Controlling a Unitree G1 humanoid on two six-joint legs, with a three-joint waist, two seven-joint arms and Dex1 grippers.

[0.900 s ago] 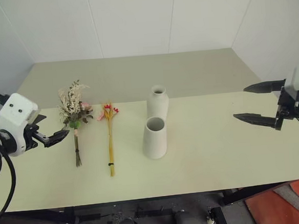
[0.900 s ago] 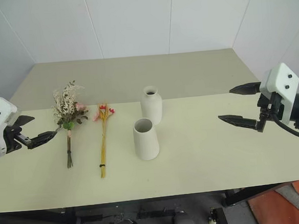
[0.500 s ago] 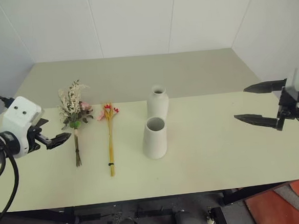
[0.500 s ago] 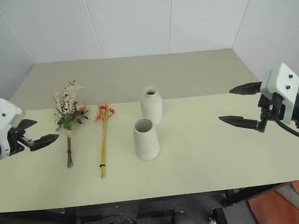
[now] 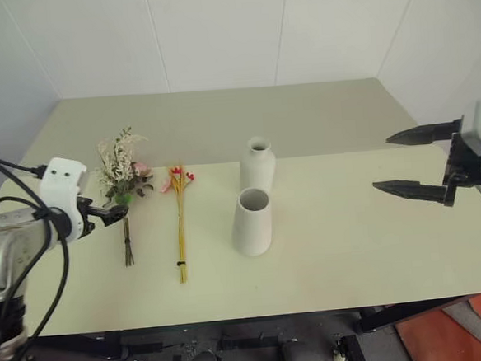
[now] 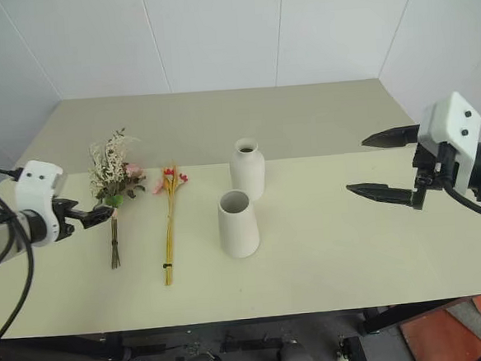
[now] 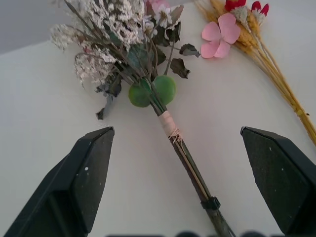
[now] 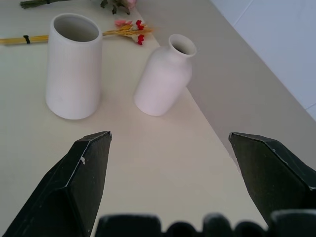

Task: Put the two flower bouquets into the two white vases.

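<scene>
Left hand (image 6: 94, 214) is open, fingers spread wide, low over the tabletop (image 5: 353, 255) at its left side, pointing at the bushy bouquet (image 5: 123, 182). In the left wrist view the two fingers sit either side of that bunch's stem with clear gaps, not touching it; the fingertips (image 7: 94, 163) are level with the tied part of the stem.

Right hand (image 5: 408, 162) is open too, held up over the right end of the tabletop, fingers aimed left toward the vases, well apart from both.

Bushy bouquet: cream sprays, a pink rose, dark green leaves, two round green leaves at the binding, pale wrap on the stem, a dark tie lower down. It lies flat, blooms toward the far edge, stems toward the near edge.

Slim bouquet (image 5: 180, 226) lies just beside it on the vase side, roughly parallel: yellow stalks, small red and pink blooms at the far end, a dark band near the stem end.

Both vases stand upright mid-tabletop. Bottle-shaped vase (image 5: 257, 166) with the narrow neck is behind; wide-mouth vase (image 5: 252, 222) is in front, close to it, contact cannot be told. Both empty inside as far as the right wrist view shows.
</scene>
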